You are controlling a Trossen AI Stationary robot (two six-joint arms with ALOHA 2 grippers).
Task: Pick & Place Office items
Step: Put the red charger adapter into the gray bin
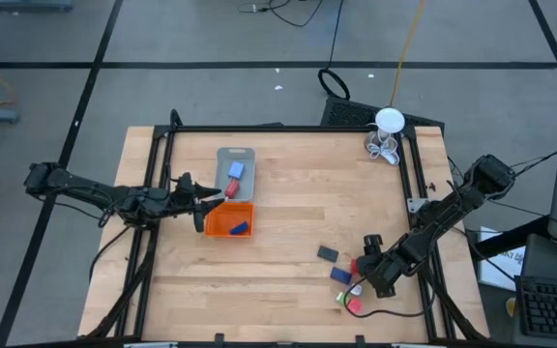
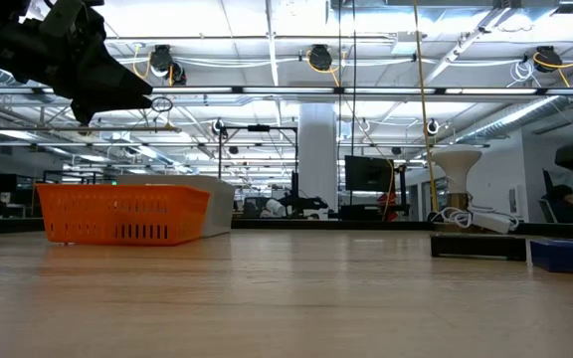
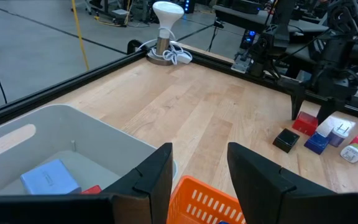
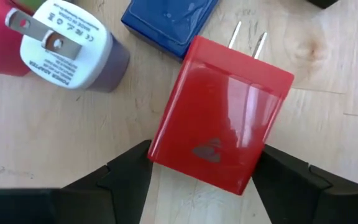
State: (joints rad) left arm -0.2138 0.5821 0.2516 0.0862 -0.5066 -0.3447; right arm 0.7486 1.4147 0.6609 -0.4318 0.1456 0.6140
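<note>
Near the table's front right lie the office items: a red block (image 4: pixel 225 118) with two prongs, a blue one (image 4: pixel 169 22), a white plug (image 4: pixel 61 43), a black one (image 1: pixel 328 254) and a pink one (image 1: pixel 355 305). My right gripper (image 4: pixel 207 177) points steeply down over the red block, open, one finger at each of two opposite sides. My left gripper (image 3: pixel 201 180) hovers open and empty over the place where the grey tray (image 3: pixel 98 134) meets the orange tray (image 3: pixel 197 202). A light blue block (image 3: pixel 48 177) lies in the grey tray. My right gripper's fingers (image 4: pixel 126 171) stand close against two opposite sides of the red block, near the end away from its prongs (image 4: pixel 247 37). They come from above, slanting. The block lies flat on the table. Whether the fingers touch it, I cannot tell.
A white round lamp-like thing with wire loops (image 1: pixel 387 135) stands at the far right corner. A dark blue piece (image 1: pixel 240 228) lies in the orange tray (image 1: pixel 222 232). Black frame rails (image 1: pixel 288 128) run along the table's edges. Bare wood (image 1: pixel 298 193) spreads between trays and items.
</note>
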